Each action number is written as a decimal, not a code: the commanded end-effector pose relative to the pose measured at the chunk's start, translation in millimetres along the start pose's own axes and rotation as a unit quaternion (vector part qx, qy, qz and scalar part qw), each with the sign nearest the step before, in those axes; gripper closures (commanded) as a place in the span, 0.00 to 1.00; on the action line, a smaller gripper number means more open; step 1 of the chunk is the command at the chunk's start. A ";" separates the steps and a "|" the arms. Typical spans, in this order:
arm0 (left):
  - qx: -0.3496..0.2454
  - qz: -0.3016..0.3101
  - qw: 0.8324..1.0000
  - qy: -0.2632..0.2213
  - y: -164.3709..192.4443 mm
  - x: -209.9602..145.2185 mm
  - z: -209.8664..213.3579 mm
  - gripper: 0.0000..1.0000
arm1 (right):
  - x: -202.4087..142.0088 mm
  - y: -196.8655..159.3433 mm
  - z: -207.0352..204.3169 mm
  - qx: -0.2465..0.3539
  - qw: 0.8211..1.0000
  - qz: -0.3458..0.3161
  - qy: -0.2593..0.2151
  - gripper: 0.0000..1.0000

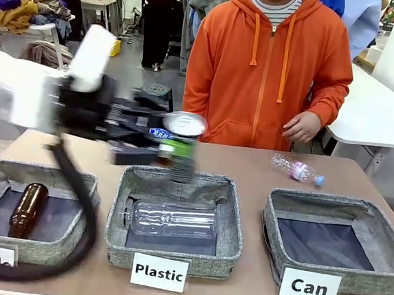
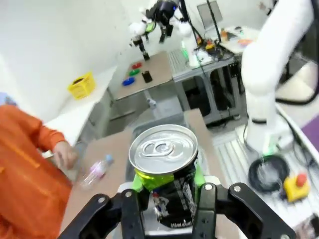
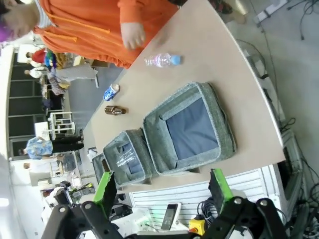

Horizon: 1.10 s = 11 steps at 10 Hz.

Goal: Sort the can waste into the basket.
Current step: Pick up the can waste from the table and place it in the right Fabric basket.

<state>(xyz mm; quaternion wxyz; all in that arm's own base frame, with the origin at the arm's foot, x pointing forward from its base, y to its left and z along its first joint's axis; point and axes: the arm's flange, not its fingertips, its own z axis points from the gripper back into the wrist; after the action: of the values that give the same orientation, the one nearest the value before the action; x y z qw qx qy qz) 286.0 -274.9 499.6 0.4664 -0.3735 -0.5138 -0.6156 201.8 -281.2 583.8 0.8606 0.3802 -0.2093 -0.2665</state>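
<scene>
My left gripper [image 1: 177, 150] is shut on the dark can [image 1: 182, 136] and holds it in the air over the back edge of the "Plastic" basket [image 1: 232, 223]; the arm is motion-blurred. In the left wrist view the can's silver end [image 2: 163, 148] faces the camera between my fingers [image 2: 132, 209]. The blue can [image 3: 110, 92] lies on the table far from the "Can" basket [image 3: 224, 132], which holds nothing [image 1: 274, 216]. My right gripper [image 3: 162, 191] hangs open high above the table's edge.
A clear bottle [image 1: 173, 221] lies in the "Plastic" basket and a brown bottle [image 1: 26, 208] in the left basket [image 1: 77, 178]. A small plastic bottle [image 1: 297, 170] and another brown bottle [image 3: 113, 110] lie on the table. A person in orange stands across, hand [image 1: 301, 127] at the far edge.
</scene>
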 end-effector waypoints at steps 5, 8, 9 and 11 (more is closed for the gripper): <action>-0.066 -0.029 0.993 0.096 -16.2 15.9 -311.3 0.60 | -1.0 -5.5 -2.3 0.008 1.000 -0.003 0.022 0.00; -0.040 -0.077 0.986 0.141 -0.8 -7.6 -359.9 0.60 | -1.0 -5.5 -2.3 0.008 1.000 -0.003 0.022 0.00; -0.048 -0.045 0.992 0.112 -22.5 2.3 -293.0 0.60 | -1.0 -5.5 -2.3 0.008 1.000 -0.003 0.022 0.00; -0.048 -0.045 0.992 0.112 -22.5 2.3 -293.0 0.60 | -1.0 -5.5 -2.3 0.008 1.000 -0.003 0.022 0.00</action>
<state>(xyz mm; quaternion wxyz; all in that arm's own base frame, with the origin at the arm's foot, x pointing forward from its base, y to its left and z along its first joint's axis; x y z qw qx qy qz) 274.7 -580.9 426.7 0.4736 -0.2877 -0.4454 -0.7032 202.0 -282.4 576.4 0.8608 0.3963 -0.1872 -0.2586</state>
